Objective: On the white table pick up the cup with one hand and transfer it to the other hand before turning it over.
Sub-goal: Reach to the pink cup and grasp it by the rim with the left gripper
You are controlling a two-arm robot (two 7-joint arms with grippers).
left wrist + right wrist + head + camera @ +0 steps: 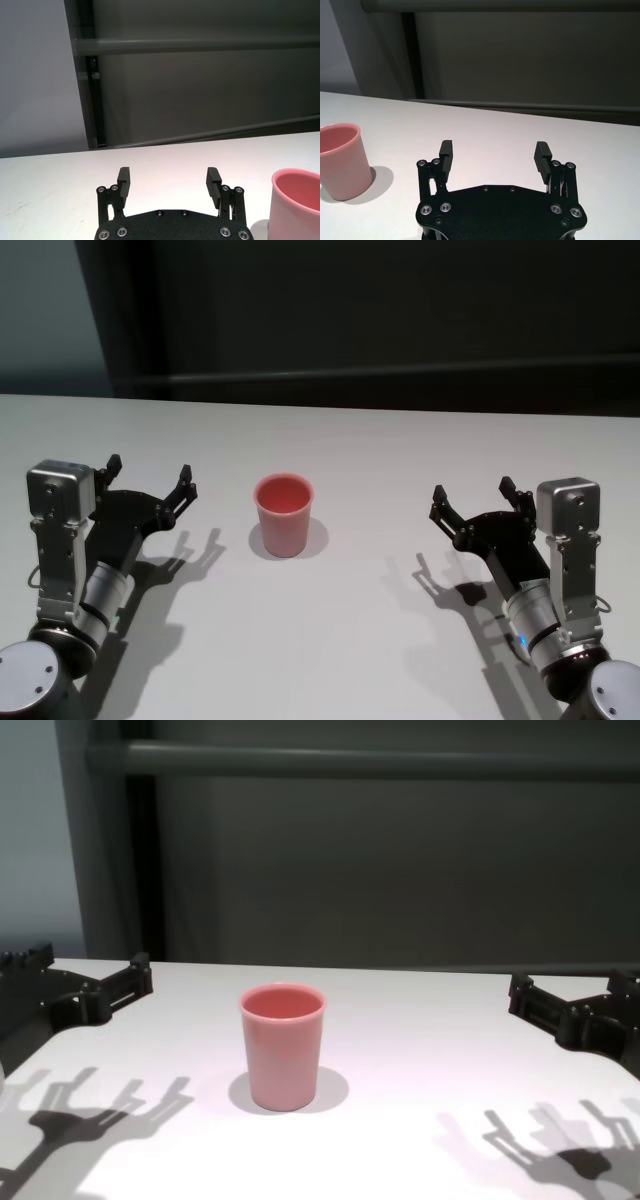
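The pink cup [284, 515] stands upright, mouth up, on the white table [350, 640] between my two arms. It also shows in the chest view [283, 1045], in the left wrist view [296, 205] and in the right wrist view [342, 161]. My left gripper [149, 478] is open and empty, held above the table to the left of the cup. My right gripper [473, 500] is open and empty, to the right of the cup and farther from it. Neither touches the cup.
A dark wall with a horizontal rail [400, 760] runs behind the table's far edge [400, 410]. The grippers cast shadows on the tabletop.
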